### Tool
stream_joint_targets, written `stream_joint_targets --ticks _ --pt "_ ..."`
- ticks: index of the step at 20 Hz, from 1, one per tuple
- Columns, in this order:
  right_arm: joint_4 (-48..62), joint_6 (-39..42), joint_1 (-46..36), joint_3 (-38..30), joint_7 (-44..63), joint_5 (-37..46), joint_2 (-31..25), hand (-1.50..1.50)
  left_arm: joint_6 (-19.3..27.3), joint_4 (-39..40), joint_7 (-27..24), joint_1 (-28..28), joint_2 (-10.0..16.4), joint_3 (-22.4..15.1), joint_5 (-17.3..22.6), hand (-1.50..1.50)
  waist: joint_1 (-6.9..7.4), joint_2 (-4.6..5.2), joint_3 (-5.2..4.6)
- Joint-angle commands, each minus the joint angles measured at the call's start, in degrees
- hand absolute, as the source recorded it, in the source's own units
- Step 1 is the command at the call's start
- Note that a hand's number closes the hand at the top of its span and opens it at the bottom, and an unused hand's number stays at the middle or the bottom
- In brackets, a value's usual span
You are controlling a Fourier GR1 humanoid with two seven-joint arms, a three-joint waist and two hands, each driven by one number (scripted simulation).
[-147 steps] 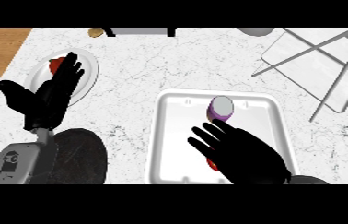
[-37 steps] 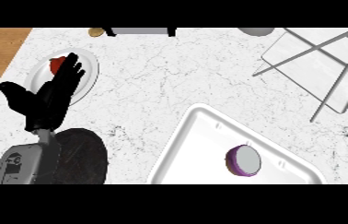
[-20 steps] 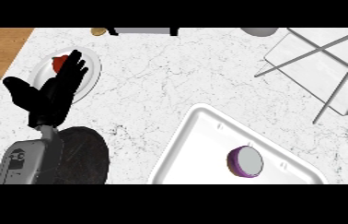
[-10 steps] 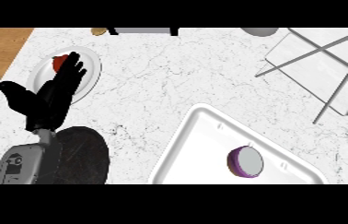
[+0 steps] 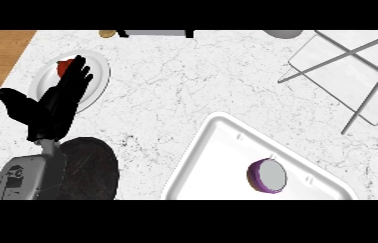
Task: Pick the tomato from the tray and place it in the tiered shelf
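The left hand (image 5: 59, 103) lies at the left of the head view, released. Its fingers (image 5: 77, 73) are straight and point away from the robot, and its thumb sticks out to the left. The grey forearm (image 5: 22, 174) comes in from the lower left corner. The fingers reach over a white plate (image 5: 100, 76) near the table's (image 5: 170, 87) left edge. Just beside the fingertips, on the far part of the plate, a small red thing (image 5: 65, 65) shows. The fingers partly cover it, and I cannot tell whether it is the tomato or whether the hand touches it.

The white tray (image 5: 221, 152) sits at the lower right, turned at a slant to the table's edges and cut off by the view's lower border. The one thing showing in it is a round purple thing (image 5: 267, 175) with a pale grey face, well apart from the hand. The shelf (image 5: 328, 69), made of thin grey bars with a pale panel, stands at the upper right, apart from the tray. Along the far edge of the table are a dark thing (image 5: 155, 33), a small brown thing (image 5: 107, 34) and a grey round thing (image 5: 284, 33).
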Motion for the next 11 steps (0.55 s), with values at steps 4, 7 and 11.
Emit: stream_joint_targets --ticks 4,7,11 --pt "3.40 10.98 5.04 -1.59 -9.32 -2.43 -5.10 -1.50 -0.10 1.33 -1.68 1.10 -0.14 0.31 -0.30 0.00 -0.57 0.06 0.23" --pt "1.49 12.38 9.73 -1.08 -15.22 -2.75 -4.27 -1.50 0.71 1.05 -0.79 0.38 -0.13 1.44 0.45 0.00 -1.81 -0.36 0.19" --pt "-1.58 12.50 11.00 0.89 -18.13 -2.87 -4.21 -1.50 0.07 1.69 0.36 -0.19 0.50 1.94 1.20 0.00 -1.60 -0.29 0.21"
